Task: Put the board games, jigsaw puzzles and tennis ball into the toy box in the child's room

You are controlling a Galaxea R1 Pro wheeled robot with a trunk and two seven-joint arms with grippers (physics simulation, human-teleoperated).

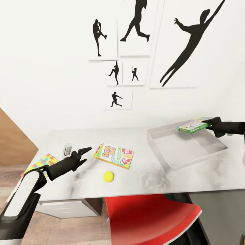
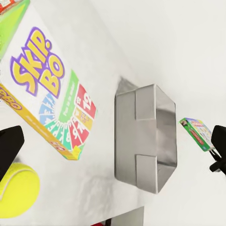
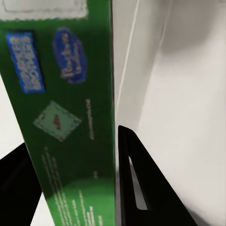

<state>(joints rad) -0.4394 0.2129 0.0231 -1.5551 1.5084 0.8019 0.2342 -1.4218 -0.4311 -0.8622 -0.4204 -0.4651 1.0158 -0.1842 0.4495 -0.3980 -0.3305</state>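
- The right gripper (image 1: 208, 123) holds a green board game box (image 1: 193, 125) by its edge, above the far corner of the toy box (image 1: 163, 160); the right wrist view shows its 2 dark fingers (image 3: 141, 188) clamped on either side of the green box (image 3: 66, 117), with the grey inside of the bin (image 3: 188, 94) beyond.
- The toy box, a shallow light grey bin, sits on the right part of the white table (image 1: 190, 180); no toy is seen lying inside it.
- The left gripper (image 1: 85, 152) hangs just above the table, fingers wide open and holding nothing, pointing toward the Skip-Bo box (image 1: 114, 156).
- The Skip-Bo box lies flat near the middle of the table, just beside the left gripper's tips; in the left wrist view (image 2: 47, 94) its printed lid faces up.
- The tennis ball (image 1: 108, 176) rests on the table nearer the front edge, close to the Skip-Bo box but apart from it; the left wrist view shows it (image 2: 19, 190) near 1 dark finger (image 2: 8, 148).
- A jigsaw puzzle box (image 1: 42, 161) with a yellow, pink, blue and green pattern lies at the table's left end, partly behind the left arm.
- A small white part is mounted on the left gripper.
- A red chair (image 1: 149, 216) is at the table's front edge.
- Black athlete silhouettes (image 1: 190, 44) hang on the white wall.
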